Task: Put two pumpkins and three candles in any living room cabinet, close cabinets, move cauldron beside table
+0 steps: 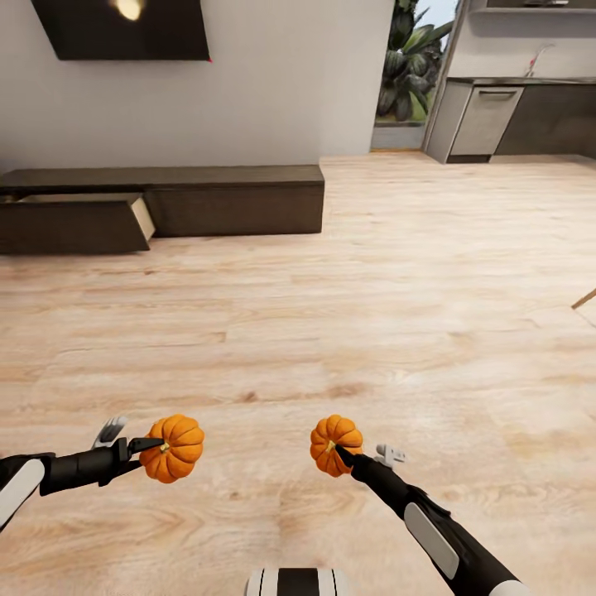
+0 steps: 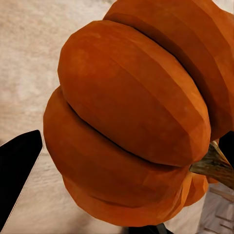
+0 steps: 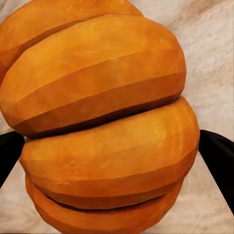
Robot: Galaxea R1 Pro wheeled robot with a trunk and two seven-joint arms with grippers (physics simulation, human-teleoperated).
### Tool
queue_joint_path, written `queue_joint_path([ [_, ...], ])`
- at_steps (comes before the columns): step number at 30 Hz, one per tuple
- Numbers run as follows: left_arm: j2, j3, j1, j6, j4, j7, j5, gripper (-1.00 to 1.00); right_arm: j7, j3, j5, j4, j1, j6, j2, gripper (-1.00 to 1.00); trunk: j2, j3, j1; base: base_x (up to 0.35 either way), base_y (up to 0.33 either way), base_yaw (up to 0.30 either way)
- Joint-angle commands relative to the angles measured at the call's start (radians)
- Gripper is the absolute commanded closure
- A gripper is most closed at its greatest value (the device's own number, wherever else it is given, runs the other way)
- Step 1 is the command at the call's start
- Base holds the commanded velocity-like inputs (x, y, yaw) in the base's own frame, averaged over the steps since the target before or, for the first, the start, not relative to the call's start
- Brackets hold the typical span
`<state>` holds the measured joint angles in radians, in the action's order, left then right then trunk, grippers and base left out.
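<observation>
Each arm carries an orange ribbed pumpkin above the wood floor. My left gripper [image 1: 157,447] is shut on the slightly larger pumpkin [image 1: 174,448], which looms close in the left wrist view [image 2: 131,117] with its brown stem showing. My right gripper [image 1: 338,451] is shut on the other pumpkin [image 1: 334,443], gripped between two black fingers [image 3: 219,156] on either side of it [image 3: 107,126]. Against the far wall stands the long low dark-brown cabinet [image 1: 240,194]; its left drawer [image 1: 79,219] is pulled out, with a light beige side showing. Candles, cauldron and table are out of view.
A dark TV [image 1: 124,29] hangs on the wall above the cabinet. Grey kitchen units [image 1: 497,116] and a plant [image 1: 410,62] sit at the far right. A wooden leg tip [image 1: 583,300] pokes in at the right edge. Open wood floor lies between me and the cabinet.
</observation>
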<state>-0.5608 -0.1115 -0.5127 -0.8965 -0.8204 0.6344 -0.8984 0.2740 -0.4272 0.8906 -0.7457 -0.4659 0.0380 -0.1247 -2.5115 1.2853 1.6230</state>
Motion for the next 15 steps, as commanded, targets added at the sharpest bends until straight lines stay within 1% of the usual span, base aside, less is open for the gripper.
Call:
queue_joint_path([
  [1, -0.001, -0.002, -0.001, -0.005, 0.0, -0.002, -0.01, 1.0, 0.001, -0.002, 0.012, -0.002, 0.0, 0.004, -0.001, 1.0, 0.0, 0.001, 0.0, 0.09, 0.0, 0.287],
  [15, -0.001, -0.004, -0.002, -0.005, 0.0, -0.002, -0.01, 1.0, 0.001, -0.002, 0.012, -0.001, 0.0, 0.004, -0.001, 1.0, 0.0, 0.001, 0.0, 0.154, 0.0, 0.287],
])
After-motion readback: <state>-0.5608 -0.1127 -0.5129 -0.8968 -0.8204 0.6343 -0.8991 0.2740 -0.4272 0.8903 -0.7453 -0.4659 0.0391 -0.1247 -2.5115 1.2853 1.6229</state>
